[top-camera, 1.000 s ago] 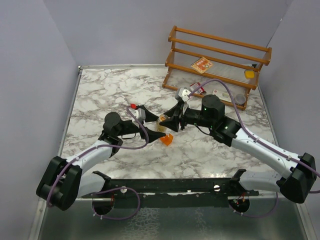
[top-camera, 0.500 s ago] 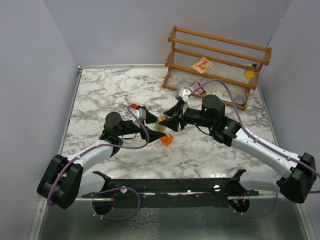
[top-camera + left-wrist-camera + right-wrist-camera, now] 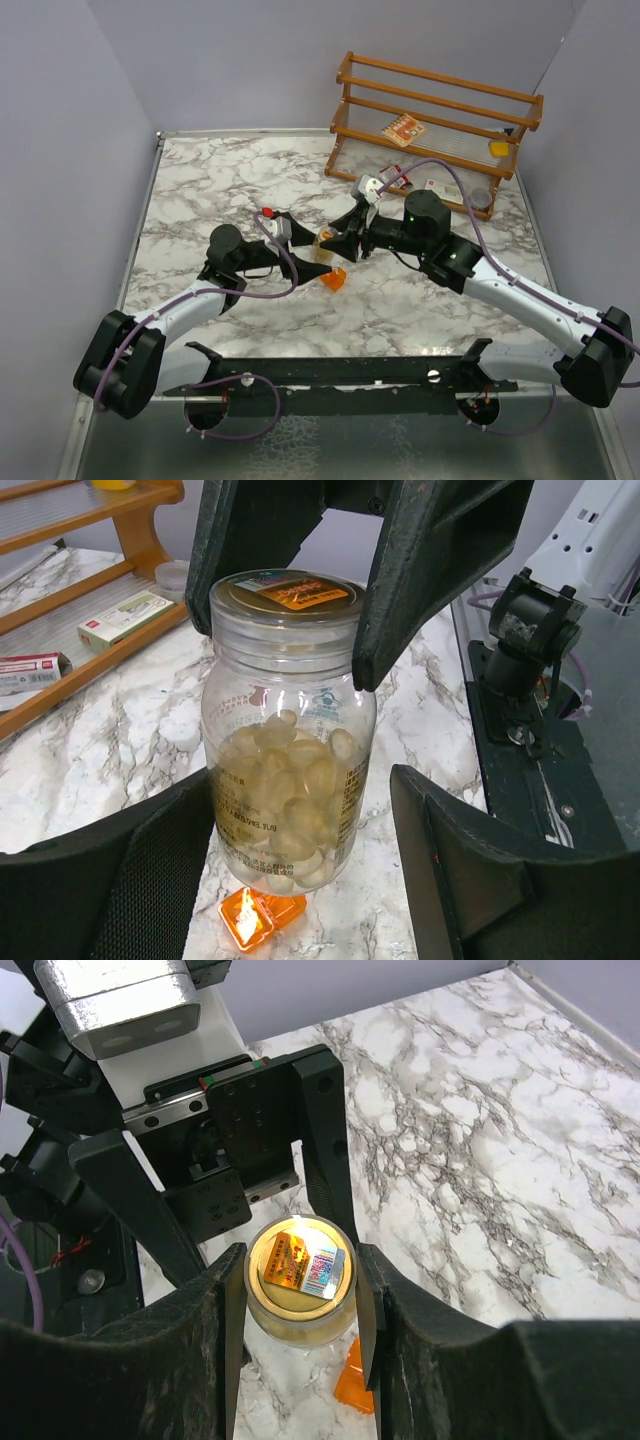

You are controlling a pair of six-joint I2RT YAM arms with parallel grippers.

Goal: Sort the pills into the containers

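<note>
The lidded clear jar [image 3: 288,730] of tan-yellow pills [image 3: 290,800] hangs upright above the orange box [image 3: 262,917], perhaps open, on the marble [image 3: 220,190].

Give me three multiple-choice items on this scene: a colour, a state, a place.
1. The pills in the jar are: A. blue; B. pale yellow; C. red.
2. The right claw is: A. open, clear of the jar; B. out of view; C. shut on the jar's lid.
3. The orange box lies: A. on the marble table; B. inside the jar; C. in the right claw.
Answers: 1 B, seen through the clear wall; 2 C, its fingers press both sides of the lid; 3 A, it sits on bare marble.
</note>
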